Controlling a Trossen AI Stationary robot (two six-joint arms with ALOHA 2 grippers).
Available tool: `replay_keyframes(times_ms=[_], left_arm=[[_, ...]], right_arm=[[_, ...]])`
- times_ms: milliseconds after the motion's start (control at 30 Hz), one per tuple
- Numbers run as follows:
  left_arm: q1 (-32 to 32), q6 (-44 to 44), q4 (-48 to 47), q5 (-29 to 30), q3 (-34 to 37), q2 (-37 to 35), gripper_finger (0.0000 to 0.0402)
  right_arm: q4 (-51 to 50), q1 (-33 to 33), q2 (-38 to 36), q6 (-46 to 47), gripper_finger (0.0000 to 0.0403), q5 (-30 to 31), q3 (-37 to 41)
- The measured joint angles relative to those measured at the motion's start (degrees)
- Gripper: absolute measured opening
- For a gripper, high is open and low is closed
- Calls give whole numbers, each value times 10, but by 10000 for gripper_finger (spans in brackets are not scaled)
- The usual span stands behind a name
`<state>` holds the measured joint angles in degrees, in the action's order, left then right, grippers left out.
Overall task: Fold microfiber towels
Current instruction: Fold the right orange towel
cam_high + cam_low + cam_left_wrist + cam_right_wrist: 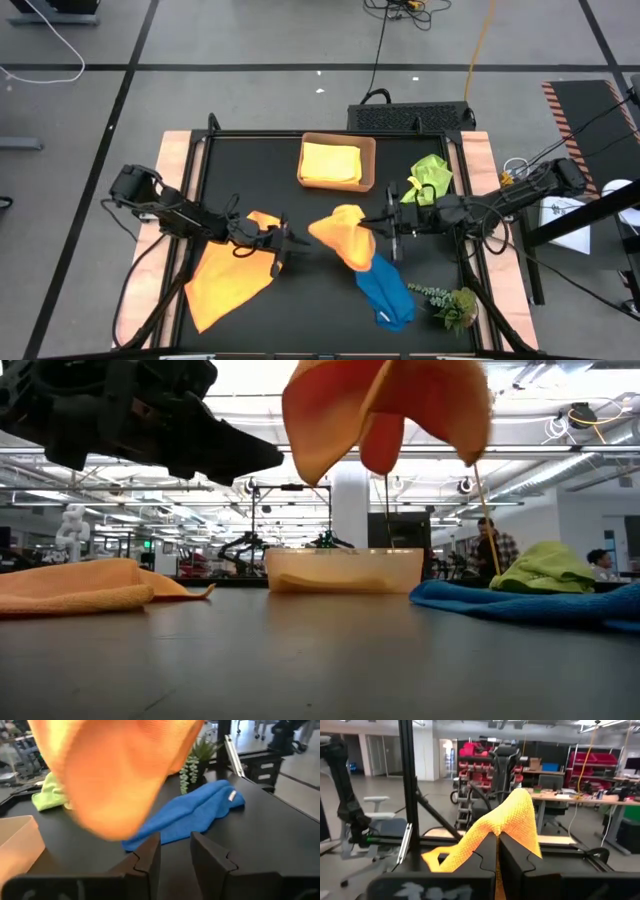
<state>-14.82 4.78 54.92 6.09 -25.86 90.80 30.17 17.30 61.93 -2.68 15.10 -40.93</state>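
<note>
My worktop [330, 300] is black. One orange towel [228, 275] lies flat by my left arm. My right tool [498, 845] pinches the other orange towel [345, 235] tight and holds it up over the middle. My left tool [175, 851] has its fingers a little apart, holding nothing. I think it should grab a loose hanging corner, so the towel spreads flat without bunching.
</note>
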Motion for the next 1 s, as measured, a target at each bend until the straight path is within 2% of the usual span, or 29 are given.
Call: replay_keyframes(times_ms=[233, 400, 467, 533, 667, 733, 1000], left_arm=[[25, -8, -7, 5, 0, 0, 135], [48, -26, -12, 63, 0, 0, 149], [58, -29, -12, 69, 0, 0, 149], [68, -36, -9, 49, 0, 0, 150], [79, -41, 11, -49, 0, 0, 150], [80, -43, 24, -73, 0, 0, 150], [92, -41, 32, -75, 0, 0, 150]], right_arm=[[9, -9, 0, 0, 0, -1, 0], [13, -8, 0, 0, 0, -1, 0], [13, -8, 0, 0, 0, -2, 0], [13, -8, 0, 2, 0, -2, 0], [13, -8, 0, 2, 0, -3, 0], [13, -8, 0, 2, 0, -3, 0], [14, -8, 0, 2, 0, -4, 0]])
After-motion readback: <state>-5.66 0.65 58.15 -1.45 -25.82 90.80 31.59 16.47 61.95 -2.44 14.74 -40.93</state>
